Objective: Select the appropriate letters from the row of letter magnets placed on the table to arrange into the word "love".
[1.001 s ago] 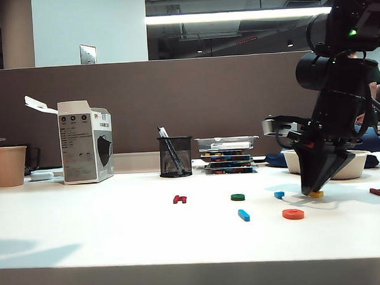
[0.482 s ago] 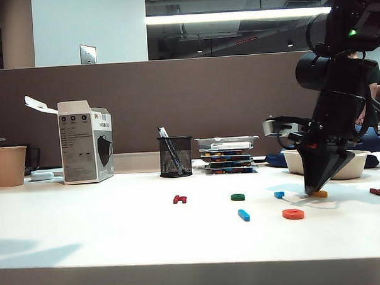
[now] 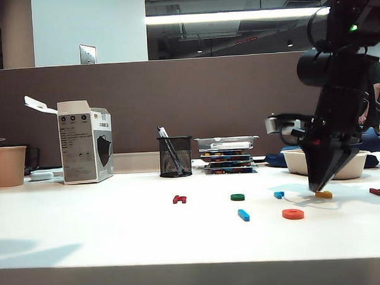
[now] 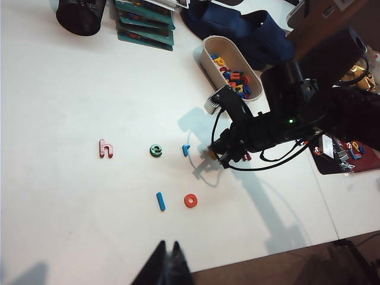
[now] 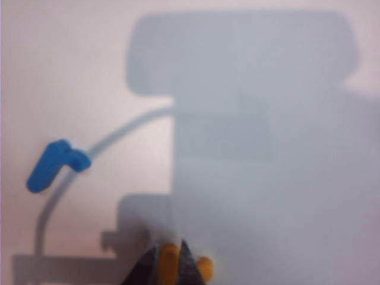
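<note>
Handling: yellow v magnet point(image 5: 170, 261) judged light, stiff, slick; take it across its thin arms.
Right gripper point(image 3: 319, 188): clenched on the yellow v, low over the table point(image 3: 87, 235).
Left gripper point(image 4: 167, 261): high above the near edge, fingers together, empty.
Room: open white beside the orange o point(image 3: 293, 214) and blue l point(image 3: 243, 214).

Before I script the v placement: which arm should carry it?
Right. The right gripper is already shut on the yellow v, beside the orange o. The left gripper hovers shut, holding nothing.
</note>
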You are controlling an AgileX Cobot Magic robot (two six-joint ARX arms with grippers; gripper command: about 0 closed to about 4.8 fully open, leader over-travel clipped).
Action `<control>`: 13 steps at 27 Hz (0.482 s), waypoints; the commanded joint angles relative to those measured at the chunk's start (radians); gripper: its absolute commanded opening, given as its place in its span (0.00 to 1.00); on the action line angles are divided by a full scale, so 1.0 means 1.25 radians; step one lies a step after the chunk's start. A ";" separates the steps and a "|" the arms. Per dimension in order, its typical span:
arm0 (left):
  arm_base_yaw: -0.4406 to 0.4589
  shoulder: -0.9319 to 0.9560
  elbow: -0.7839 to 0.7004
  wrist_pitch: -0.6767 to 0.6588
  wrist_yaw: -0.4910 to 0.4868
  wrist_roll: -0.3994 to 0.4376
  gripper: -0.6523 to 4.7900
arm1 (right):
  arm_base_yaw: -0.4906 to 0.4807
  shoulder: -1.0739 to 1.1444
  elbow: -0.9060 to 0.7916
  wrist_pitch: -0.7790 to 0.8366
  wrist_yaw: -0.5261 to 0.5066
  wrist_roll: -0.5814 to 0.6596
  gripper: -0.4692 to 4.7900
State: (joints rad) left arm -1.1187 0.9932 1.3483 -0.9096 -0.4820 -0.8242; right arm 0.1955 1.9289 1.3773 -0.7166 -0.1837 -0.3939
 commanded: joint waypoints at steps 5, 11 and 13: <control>-0.001 -0.002 0.003 0.005 -0.003 0.004 0.11 | 0.000 -0.035 0.001 -0.003 -0.001 0.002 0.17; -0.001 -0.002 0.003 0.005 -0.003 0.004 0.11 | 0.000 -0.035 0.003 0.004 -0.001 0.002 0.17; -0.001 -0.002 0.003 0.005 -0.003 0.004 0.11 | 0.000 -0.035 0.003 -0.002 -0.001 0.002 0.17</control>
State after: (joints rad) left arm -1.1187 0.9932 1.3483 -0.9096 -0.4820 -0.8242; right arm 0.1951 1.8904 1.3777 -0.7155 -0.1837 -0.3935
